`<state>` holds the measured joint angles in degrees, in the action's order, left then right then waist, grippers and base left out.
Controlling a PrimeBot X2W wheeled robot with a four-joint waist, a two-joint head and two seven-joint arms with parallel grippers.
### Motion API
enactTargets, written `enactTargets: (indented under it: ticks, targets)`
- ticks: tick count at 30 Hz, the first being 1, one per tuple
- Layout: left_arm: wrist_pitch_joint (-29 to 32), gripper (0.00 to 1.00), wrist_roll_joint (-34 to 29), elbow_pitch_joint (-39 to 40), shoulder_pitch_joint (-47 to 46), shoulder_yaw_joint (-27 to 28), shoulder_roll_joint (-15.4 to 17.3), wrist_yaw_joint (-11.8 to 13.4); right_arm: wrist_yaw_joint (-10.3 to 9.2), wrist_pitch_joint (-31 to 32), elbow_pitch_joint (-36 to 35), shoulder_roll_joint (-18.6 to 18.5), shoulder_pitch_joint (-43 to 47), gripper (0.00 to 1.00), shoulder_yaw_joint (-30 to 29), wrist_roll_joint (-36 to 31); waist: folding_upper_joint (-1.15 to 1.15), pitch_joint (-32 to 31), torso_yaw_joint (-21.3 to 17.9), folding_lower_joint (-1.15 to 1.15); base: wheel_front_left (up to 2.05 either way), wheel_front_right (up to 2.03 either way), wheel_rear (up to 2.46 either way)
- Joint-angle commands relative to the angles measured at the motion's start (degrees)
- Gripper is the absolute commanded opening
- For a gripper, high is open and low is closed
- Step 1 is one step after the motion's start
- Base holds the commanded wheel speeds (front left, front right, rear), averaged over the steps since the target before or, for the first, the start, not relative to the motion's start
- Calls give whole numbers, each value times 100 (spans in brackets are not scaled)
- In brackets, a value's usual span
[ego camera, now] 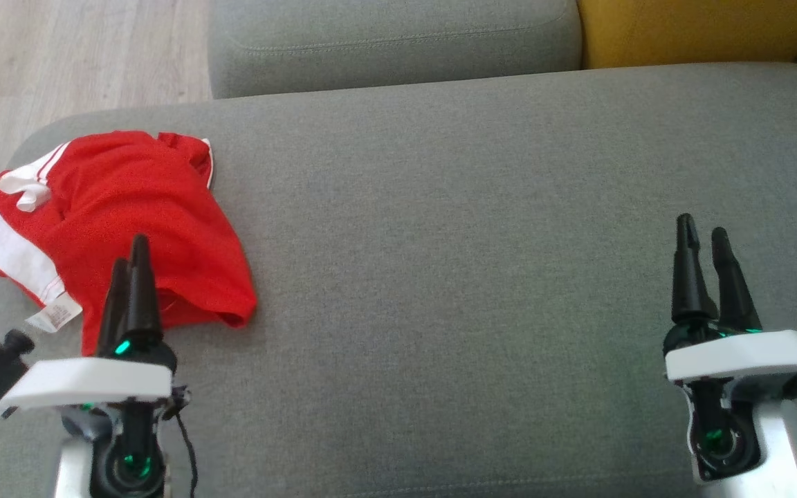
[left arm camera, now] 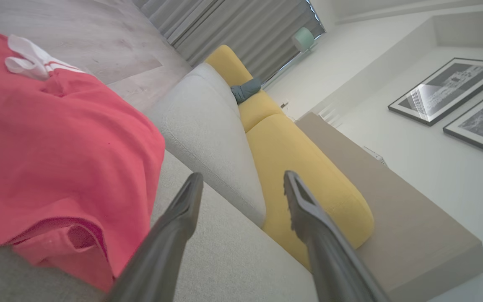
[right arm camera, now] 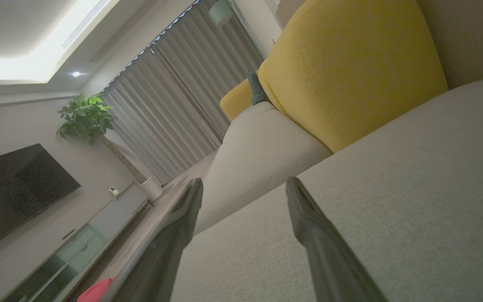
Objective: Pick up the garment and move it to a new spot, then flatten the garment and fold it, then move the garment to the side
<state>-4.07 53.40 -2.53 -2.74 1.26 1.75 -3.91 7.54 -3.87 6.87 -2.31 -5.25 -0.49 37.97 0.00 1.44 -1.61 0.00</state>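
Observation:
The garment is red with white side stripes and a white label, lying crumpled at the left end of the grey sofa seat. My left gripper hovers at the garment's near edge, open, nothing between its fingers. In the left wrist view the garment lies to the left of the left gripper, whose fingers stand apart. My right gripper stands open over bare seat at the right, far from the garment. The right wrist view shows the right gripper open and a red scrap of the garment at the bottom edge.
A grey back cushion and a yellow cushion line the far side of the seat. Wooden floor lies beyond the seat's left end. The right wrist view shows curtains, a plant and a television.

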Motion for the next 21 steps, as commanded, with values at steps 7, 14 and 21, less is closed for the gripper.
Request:
enactTargets:
  ticks: [7, 14, 21]
  targets:
    - [-157, 100, -937, 378, -309, -166, 82, 23, -3, -170, -251, -39, -329, 100, 210, -729, 0, 19, -22, 0, 0, 0, 0]
    - [-291, 100, -1922, 401, -276, -502, 167, 67, -4, -305, -218, -42, -325, 100, 283, -1307, 0, 7, -40, 0, 0, 0, 0]
    - [-392, 100, -2500, 422, -280, -797, 337, 269, -4, -406, -191, -43, -349, 100, 324, -1886, 0, 15, -64, 0, 0, 0, 0]
